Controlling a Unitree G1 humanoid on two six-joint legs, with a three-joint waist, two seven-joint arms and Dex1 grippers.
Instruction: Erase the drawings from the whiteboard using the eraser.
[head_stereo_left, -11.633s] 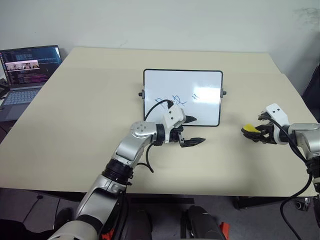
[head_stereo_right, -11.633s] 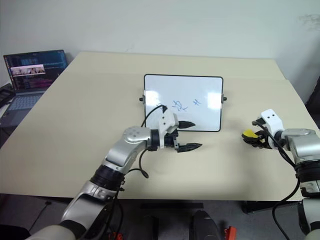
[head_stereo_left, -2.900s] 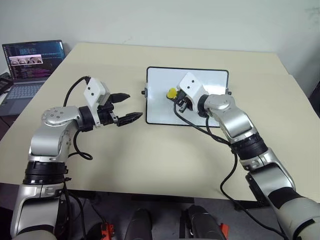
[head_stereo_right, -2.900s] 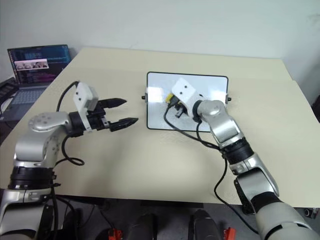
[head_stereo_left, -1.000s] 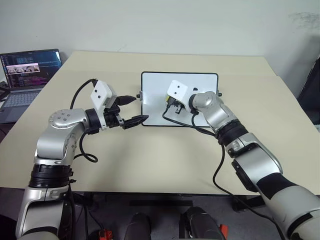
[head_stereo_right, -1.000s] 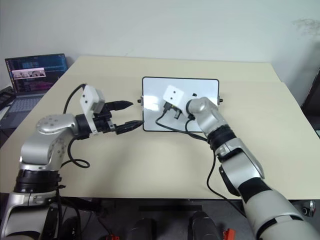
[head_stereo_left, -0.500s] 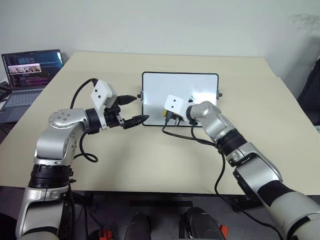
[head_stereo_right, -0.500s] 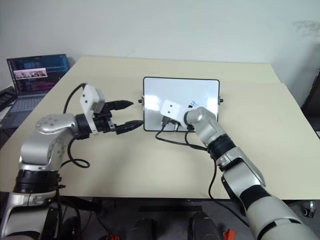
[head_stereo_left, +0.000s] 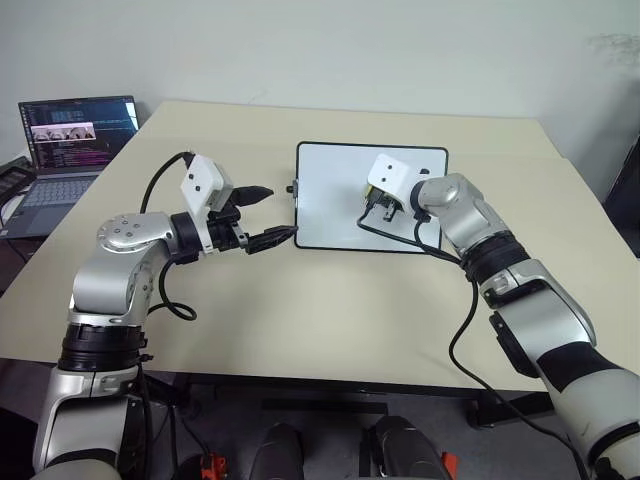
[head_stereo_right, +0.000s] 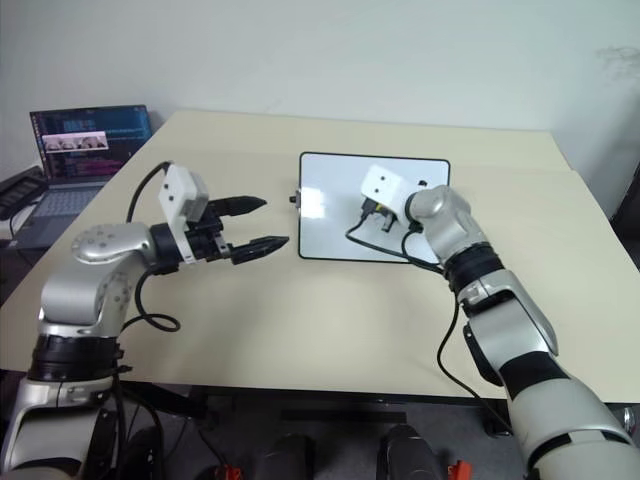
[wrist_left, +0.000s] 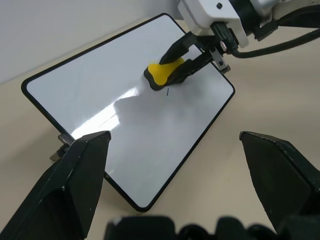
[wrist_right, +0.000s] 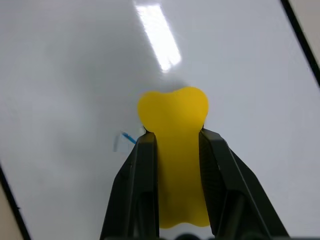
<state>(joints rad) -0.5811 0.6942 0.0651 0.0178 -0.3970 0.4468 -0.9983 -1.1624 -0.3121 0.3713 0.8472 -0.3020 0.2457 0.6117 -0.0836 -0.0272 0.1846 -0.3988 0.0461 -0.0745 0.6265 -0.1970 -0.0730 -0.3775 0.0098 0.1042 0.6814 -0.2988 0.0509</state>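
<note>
Centre of the left eye view: the glossy whiteboard (head_stereo_left: 335, 200), thin black frame and rounded corners, lies on the matte beige table (head_stereo_left: 330, 320). The right gripper (wrist_right: 175, 142) pinches the yellow eraser (wrist_right: 173, 117) between its two black fingers, its rounded, lobed end pressed on the white surface. Just beside that end sits one short blue stroke (wrist_left: 167, 92) (a thin sliver of the drawings). At centre left of the frame the left gripper (head_stereo_left: 268, 215) hovers beside the board's left edge, its pointed black fingers spread apart, gripping nothing. An open laptop (head_stereo_left: 70, 145) glows at the upper left.
</note>
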